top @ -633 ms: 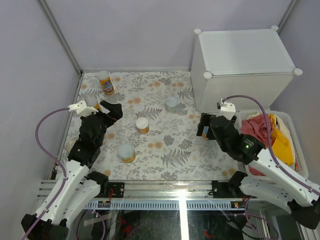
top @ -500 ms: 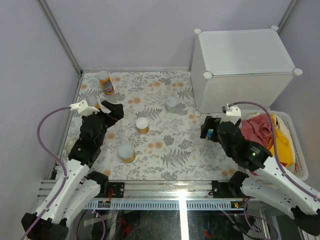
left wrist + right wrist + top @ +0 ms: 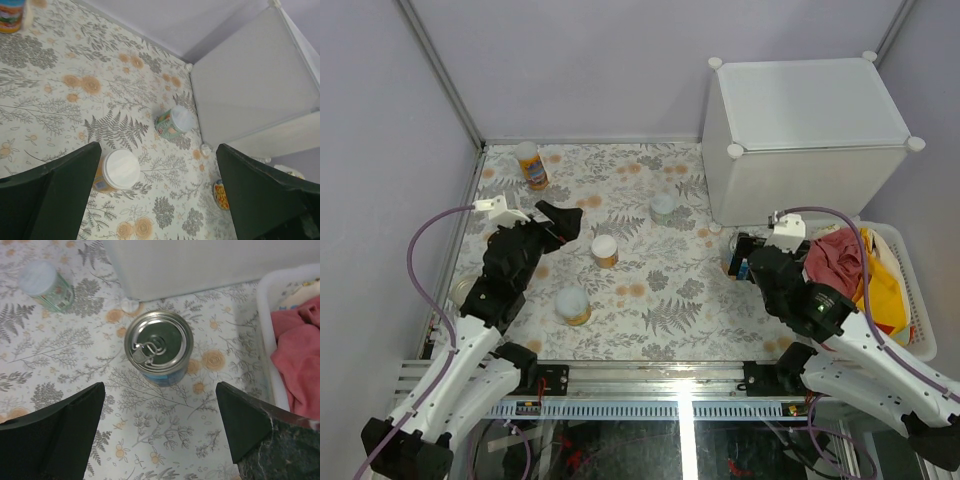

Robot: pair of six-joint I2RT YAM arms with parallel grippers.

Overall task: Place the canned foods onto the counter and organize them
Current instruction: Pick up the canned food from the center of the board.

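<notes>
Tin (image 3: 159,342) ahead of R claw (image 3: 160,386)

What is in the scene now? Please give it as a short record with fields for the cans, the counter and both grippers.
blue-labelled tin: upright on the floral table, pull-tab top up
right gripper: open, aimed at the tin, not gripping it
left gripper: open, empty
orange jar: white lid, near the left gripper
green jar: on the table near the white cabinet
white cabinet: no can on its top
basket: red cloth inside, to the right of the tin
</notes>
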